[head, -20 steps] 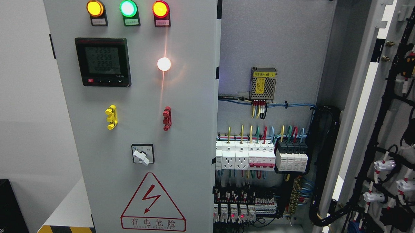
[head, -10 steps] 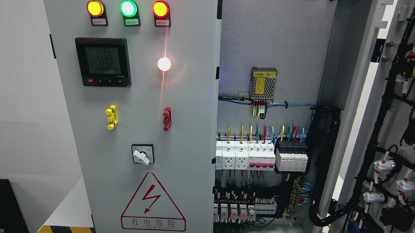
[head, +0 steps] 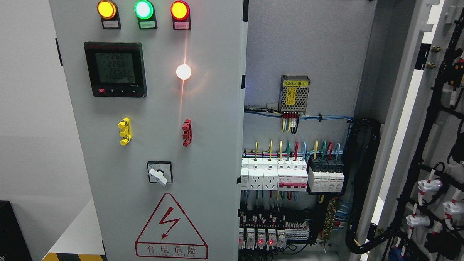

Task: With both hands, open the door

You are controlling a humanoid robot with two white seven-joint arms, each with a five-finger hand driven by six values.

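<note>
Standing closed on the left is 1 grey door (head: 200,145) with 3 round lights (head: 143,9) (yellow, green, red) and a small screen (head: 115,69). On the right, the other door (head: 443,161) is swung open, showing wires (head: 293,148) inside. No robot hands show, so I cannot tell about fingers.

Industrial electrical room.
A tall grey metal switchgear cabinet (head: 158,143) on the left; white breakers (head: 276,176) wired inside on the right.
</note>
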